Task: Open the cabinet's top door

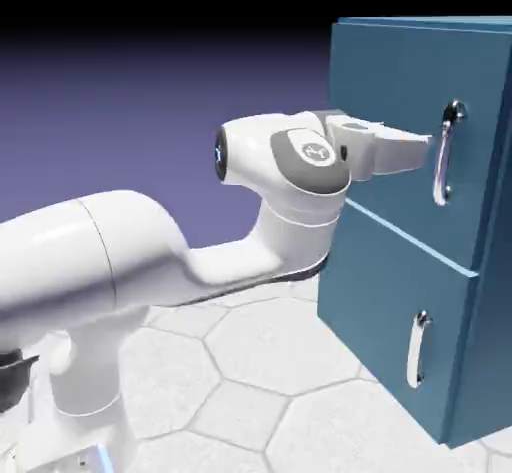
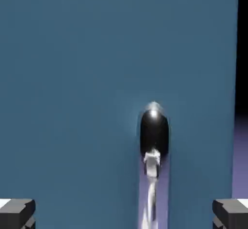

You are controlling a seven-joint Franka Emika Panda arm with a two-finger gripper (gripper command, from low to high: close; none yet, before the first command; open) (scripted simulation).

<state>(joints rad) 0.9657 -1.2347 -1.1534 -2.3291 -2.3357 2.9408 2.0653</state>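
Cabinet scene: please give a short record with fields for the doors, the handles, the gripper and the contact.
cabinet: teal-blue, two stacked front panels
top door: looks shut
top handle: vertical silver bar; right of centre between the fingertips in the hand view
lower handle: shorter, untouched
gripper: open, level, pointing at the top handle
fingertips: wide apart, one on each side of the handle
contact: not closed on the handle; touching cannot be told

Backdrop: plain, no walls, windows or furniture lines visible. Near-black along the top edge, grading down into blue-violet toward the horizon. Surface: light grey-white, tiled in large hexagons with thin darker seams, soft even lighting, faint shading only. In the hand view, a narrow strip of the same backdrop shows at the right edge, black up top, violet lower down.
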